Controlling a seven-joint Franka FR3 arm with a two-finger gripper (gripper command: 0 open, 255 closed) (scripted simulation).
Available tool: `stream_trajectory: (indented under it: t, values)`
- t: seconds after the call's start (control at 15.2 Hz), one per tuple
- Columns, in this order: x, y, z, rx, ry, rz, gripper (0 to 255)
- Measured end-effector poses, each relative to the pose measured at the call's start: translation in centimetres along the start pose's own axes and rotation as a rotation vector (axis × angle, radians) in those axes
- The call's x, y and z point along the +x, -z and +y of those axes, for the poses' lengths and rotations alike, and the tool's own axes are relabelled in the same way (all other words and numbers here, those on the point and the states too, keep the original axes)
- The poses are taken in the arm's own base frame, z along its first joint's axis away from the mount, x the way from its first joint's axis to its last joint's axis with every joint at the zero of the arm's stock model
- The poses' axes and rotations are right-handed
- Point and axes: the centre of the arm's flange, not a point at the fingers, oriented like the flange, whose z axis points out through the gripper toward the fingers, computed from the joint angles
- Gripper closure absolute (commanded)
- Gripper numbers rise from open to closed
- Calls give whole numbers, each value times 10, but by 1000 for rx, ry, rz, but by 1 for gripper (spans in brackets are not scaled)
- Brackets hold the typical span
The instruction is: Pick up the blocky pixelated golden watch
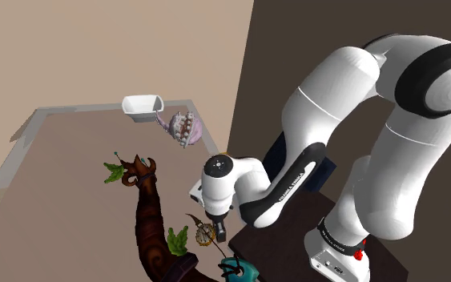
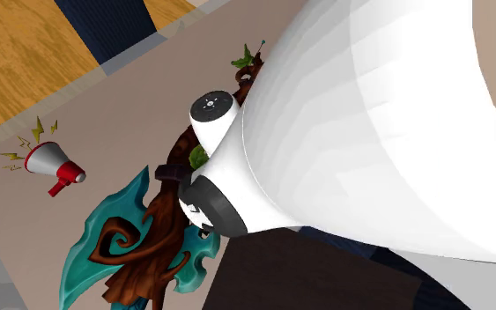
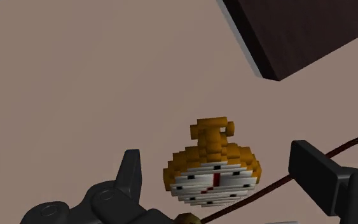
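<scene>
The blocky golden watch [image 3: 212,168] lies flat on the tan table, with a white dial, a red hand and a golden loop at its far end. My gripper [image 3: 219,160] hovers right over it, open, one finger on each side and a gap between each finger and the watch. In the shoulder view the gripper [image 1: 214,230] points down near the table's near right corner, with the watch [image 1: 205,234] just under its tips.
A long brown staff [image 1: 147,216] with green leaves and teal blades [image 2: 105,247] lies beside the watch, and a thin brown cord [image 3: 311,167] runs under the gripper. A white tub [image 1: 142,105], a purple figure [image 1: 185,128] and a red-and-white megaphone [image 2: 50,165] stand farther off. The dark stand [image 3: 311,32] borders the table edge.
</scene>
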Motion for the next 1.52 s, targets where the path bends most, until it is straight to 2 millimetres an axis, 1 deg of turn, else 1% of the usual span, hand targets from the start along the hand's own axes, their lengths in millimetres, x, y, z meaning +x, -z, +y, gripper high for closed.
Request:
stream_trajectory:
  t: [0.33,0.4,0.46,1.12,1.39,1.52]
  values:
    - [-1,-30,-2,-1,3,-4,0]
    - [0,-32,-2,-2,3,-4,0]
    - [1,-34,-2,-2,3,-4,255]
    - [3,-35,-4,-2,3,2,255]
    - [2,-21,-2,0,6,0,255]
    - [-1,-9,-1,-1,6,0,255]
